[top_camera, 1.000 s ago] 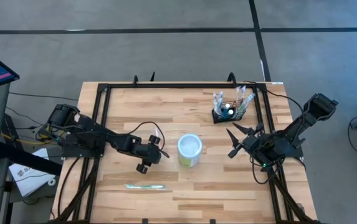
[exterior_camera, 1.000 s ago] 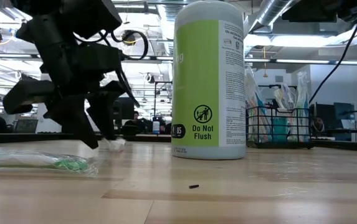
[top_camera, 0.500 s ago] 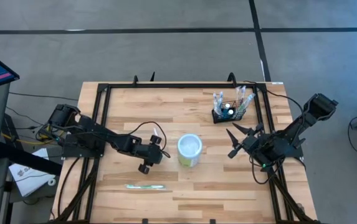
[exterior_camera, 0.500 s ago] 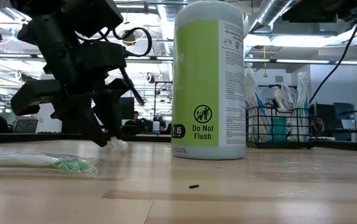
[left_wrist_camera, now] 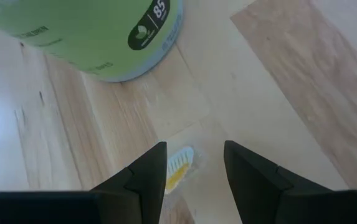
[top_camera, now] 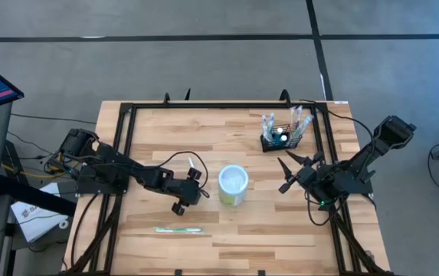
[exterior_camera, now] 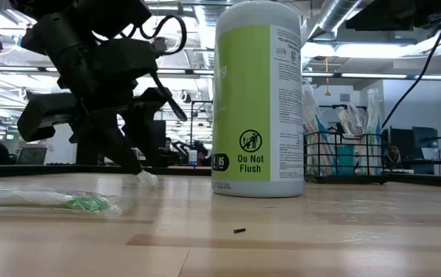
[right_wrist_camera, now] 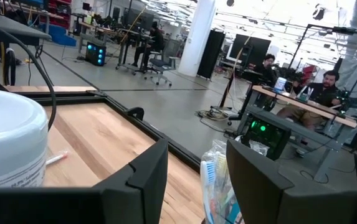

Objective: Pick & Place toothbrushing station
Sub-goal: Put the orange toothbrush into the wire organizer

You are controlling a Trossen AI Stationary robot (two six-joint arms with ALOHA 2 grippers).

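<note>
— What's your left claw (left_wrist_camera: 194, 163) doing?
— Its fingers are spread and empty, low over a wrapped toothbrush (left_wrist_camera: 177, 168) beside the green tub (top_camera: 233, 185).
— And your right claw (top_camera: 284, 175)?
— Parted too, holding nothing, near the black wire basket (top_camera: 282, 136) at the table's (top_camera: 280, 230) far right.

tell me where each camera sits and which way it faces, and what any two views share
High view: above the table, looking straight down; both arms show.
Low view: at table-top height, looking level past the wipes canister and the black mesh basket; the left arm shows.
Left wrist view: looks down past the left gripper and its open fingers at a wrapped toothbrush.
Right wrist view: looks across the table past the right gripper into the room.
Shared: all four show the canister.
</note>
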